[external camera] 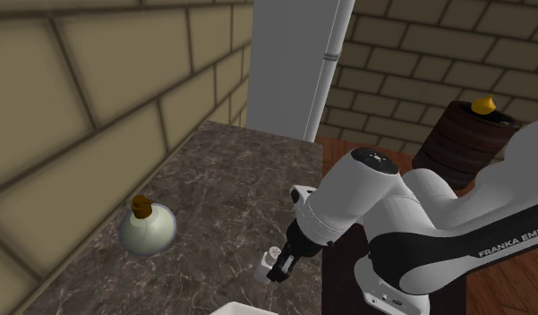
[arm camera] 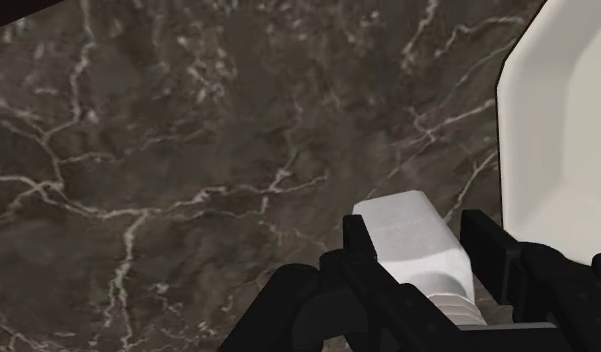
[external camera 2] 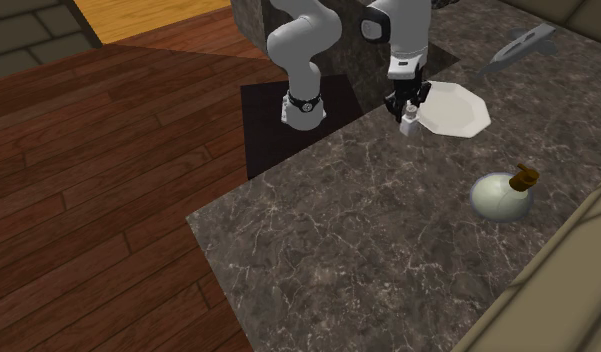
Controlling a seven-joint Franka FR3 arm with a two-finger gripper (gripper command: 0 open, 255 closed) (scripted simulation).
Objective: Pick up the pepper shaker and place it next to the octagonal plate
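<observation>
- Pinching the shaker (arm camera: 408, 225) between its two black fingers, the end effector (arm camera: 418, 235) clasps the pale, blocky body from both sides in the wrist view, with the ribbed neck toward the palm.
- The shaker (external camera 2: 411, 122) sits just beside the plate (external camera 2: 458, 110), at the plate's edge on the second exterior view's left. I cannot tell whether the two touch, or whether the shaker rests on the counter (external camera 2: 368, 230) or hangs just above it.
- The plate (arm camera: 558, 150) is white with straight, angled edges and lies flat on the dark, veined counter (arm camera: 188, 150).
- In the shoulder view the end effector (external camera: 280, 264) points down at the near part of the counter (external camera: 222, 197), and the shaker (external camera: 263, 266) shows as a small white piece at the fingertips.
- The white arm (external camera: 392, 215) bends over the counter's edge from the shoulder view's right.
- A round, pale flask (external camera: 146, 228) with a brown stopper stands upright on the counter, well apart from the shaker, on the shoulder view's left near the block wall (external camera: 97, 80).
- In the second exterior view the flask (external camera 2: 500, 195) stands nearer the camera than the plate, toward that view's right.
- A wooden floor (external camera 2: 98, 180) lies beyond the counter on the second exterior view's left.
</observation>
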